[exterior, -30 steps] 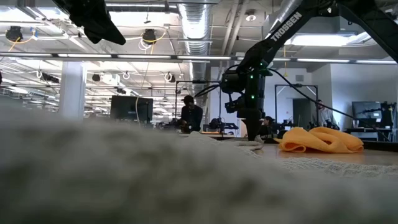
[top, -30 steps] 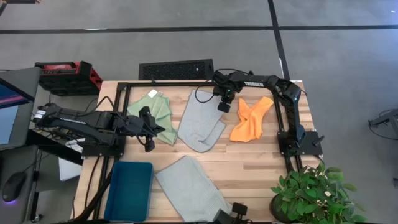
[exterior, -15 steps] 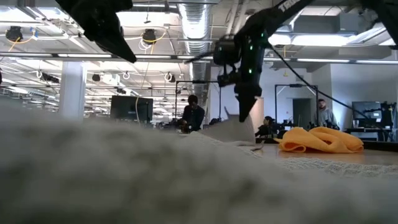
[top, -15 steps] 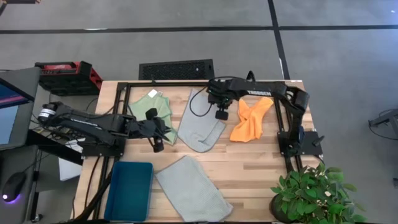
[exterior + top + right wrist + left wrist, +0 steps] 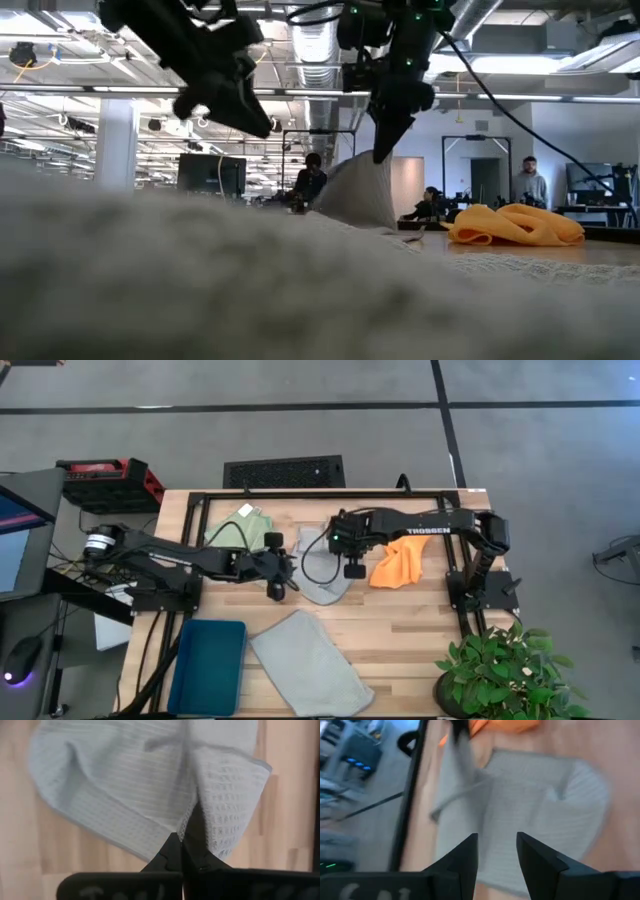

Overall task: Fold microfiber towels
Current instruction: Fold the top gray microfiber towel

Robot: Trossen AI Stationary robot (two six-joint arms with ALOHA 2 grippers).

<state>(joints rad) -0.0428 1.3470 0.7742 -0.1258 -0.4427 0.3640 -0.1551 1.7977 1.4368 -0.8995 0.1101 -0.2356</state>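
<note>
Pale grey-blue, the middle towel [image 5: 322, 565] lies on the wooden desk [image 5: 420, 630] between the light green towel [image 5: 243, 530] and the orange towel [image 5: 400, 560], and one edge of it is pulled up into a peak by the right tool [image 5: 351, 569], whose fingers are pressed together on the cloth. Just beside this towel hovers the left tool [image 5: 279, 586] with its fingers [image 5: 465, 860] apart and nothing between them. A second grey-blue towel [image 5: 310, 662] lies flat near the front edge, next to the teal bin [image 5: 207, 665].
</note>
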